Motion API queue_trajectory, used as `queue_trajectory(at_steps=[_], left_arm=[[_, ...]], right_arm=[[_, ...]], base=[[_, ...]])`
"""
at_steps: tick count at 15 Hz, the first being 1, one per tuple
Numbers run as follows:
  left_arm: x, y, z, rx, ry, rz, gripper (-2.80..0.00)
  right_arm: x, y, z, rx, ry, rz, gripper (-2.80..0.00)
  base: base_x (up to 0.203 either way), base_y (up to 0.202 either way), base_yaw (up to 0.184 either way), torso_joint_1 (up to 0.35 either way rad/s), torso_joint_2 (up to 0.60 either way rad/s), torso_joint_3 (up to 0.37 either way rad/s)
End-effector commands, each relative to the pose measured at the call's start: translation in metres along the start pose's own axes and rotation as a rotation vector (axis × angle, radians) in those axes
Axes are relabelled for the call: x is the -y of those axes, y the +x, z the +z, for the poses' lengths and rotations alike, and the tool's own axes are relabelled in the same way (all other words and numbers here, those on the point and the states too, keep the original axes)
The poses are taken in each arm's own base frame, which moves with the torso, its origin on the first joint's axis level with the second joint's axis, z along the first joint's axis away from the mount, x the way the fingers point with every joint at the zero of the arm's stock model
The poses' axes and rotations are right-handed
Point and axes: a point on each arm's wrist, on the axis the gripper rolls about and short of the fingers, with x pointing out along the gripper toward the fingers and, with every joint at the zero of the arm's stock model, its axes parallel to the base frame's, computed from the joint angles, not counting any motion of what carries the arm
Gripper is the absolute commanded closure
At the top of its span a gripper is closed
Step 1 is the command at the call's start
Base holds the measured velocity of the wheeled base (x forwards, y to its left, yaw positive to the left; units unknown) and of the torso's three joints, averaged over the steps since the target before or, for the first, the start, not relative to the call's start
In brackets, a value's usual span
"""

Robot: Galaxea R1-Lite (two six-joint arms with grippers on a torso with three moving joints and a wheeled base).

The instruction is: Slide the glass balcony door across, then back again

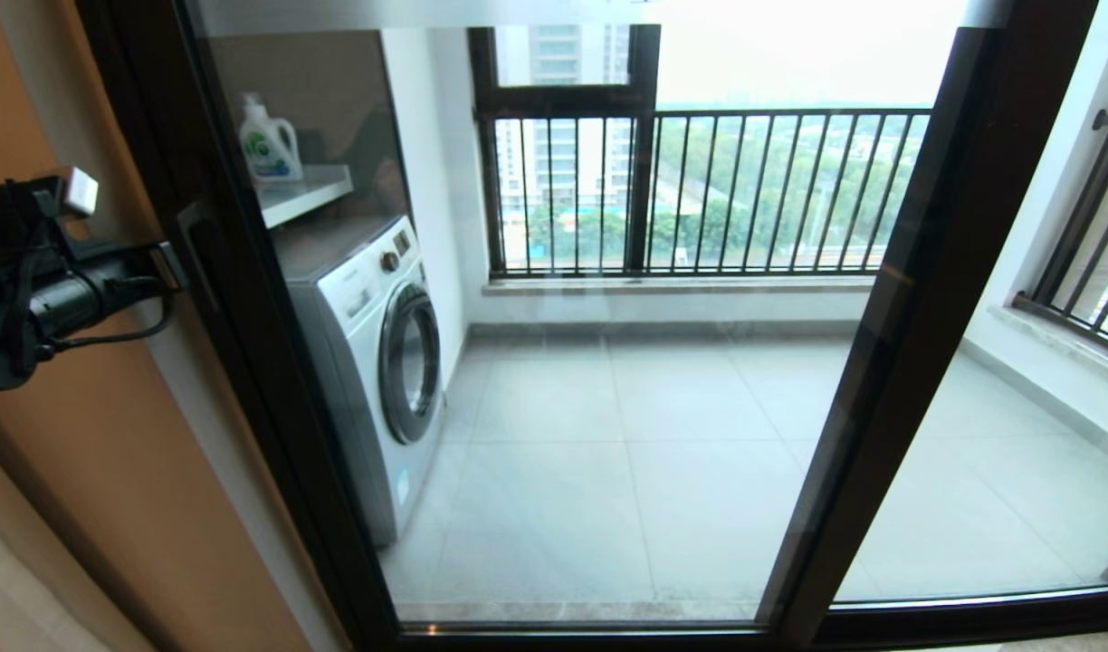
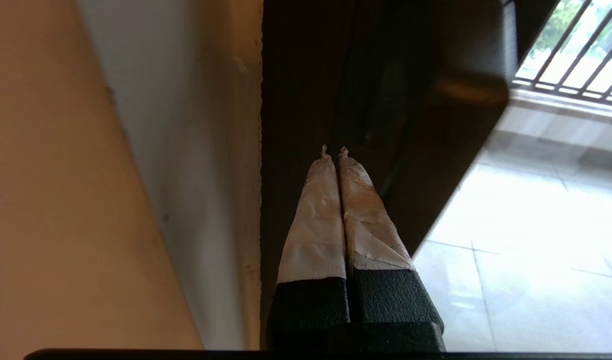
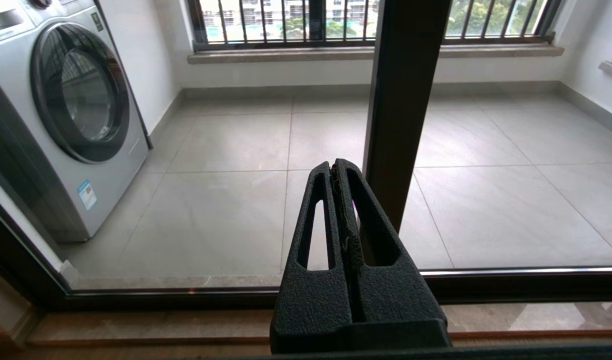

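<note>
The glass balcony door point(image 1: 608, 407) fills the head view, its dark left upright point(image 1: 246, 344) standing against the wall jamb. A small dark handle point(image 1: 195, 249) sits on that upright. My left gripper point(image 1: 167, 265) reaches in from the left at handle height. It is shut, and its white-taped fingertips point(image 2: 331, 165) touch the dark frame point(image 2: 306, 75) just beside the jamb, with nothing between them. My right gripper point(image 3: 334, 164) is shut and empty, held low before the glass near the door's other upright point(image 3: 403, 100). It is out of the head view.
Behind the glass are a washing machine point(image 1: 382, 362), a detergent bottle point(image 1: 267, 145) on a shelf, and a barred window point(image 1: 699, 190). An orange-beige wall point(image 1: 83, 471) lies left of the door. A matching glass panel point(image 1: 998, 453) continues right.
</note>
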Motion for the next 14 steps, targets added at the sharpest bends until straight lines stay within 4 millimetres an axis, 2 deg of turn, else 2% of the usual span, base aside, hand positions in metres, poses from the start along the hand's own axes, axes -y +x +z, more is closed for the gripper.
queue_trajectory(at_steps=[1,4,9,14], left_arm=[[-0.008,0.025,-0.022,-0.022,0.016,0.009,0.0],[-0.008,0.028,-0.027,0.036,0.038,0.005,0.0],[0.0,0.019,-0.017,0.049,0.04,-0.013,0.0],[0.03,0.014,-0.013,0.054,0.042,-0.08,0.0]], right_arm=[[0.0,0.001,-0.003,-0.011,0.0,0.001,0.0],[0.0,0.001,-0.003,-0.01,0.0,0.002,0.0],[0.0,0.001,-0.003,-0.011,0.0,0.001,0.0],[0.0,0.001,-0.003,-0.01,0.0,0.002,0.0]], base=[[0.0,0.0,0.0,0.0,0.0,0.0],[0.0,0.0,0.0,0.0,0.0,0.0],[0.0,0.0,0.0,0.0,0.0,0.0],[0.0,0.0,0.0,0.0,0.0,0.0]])
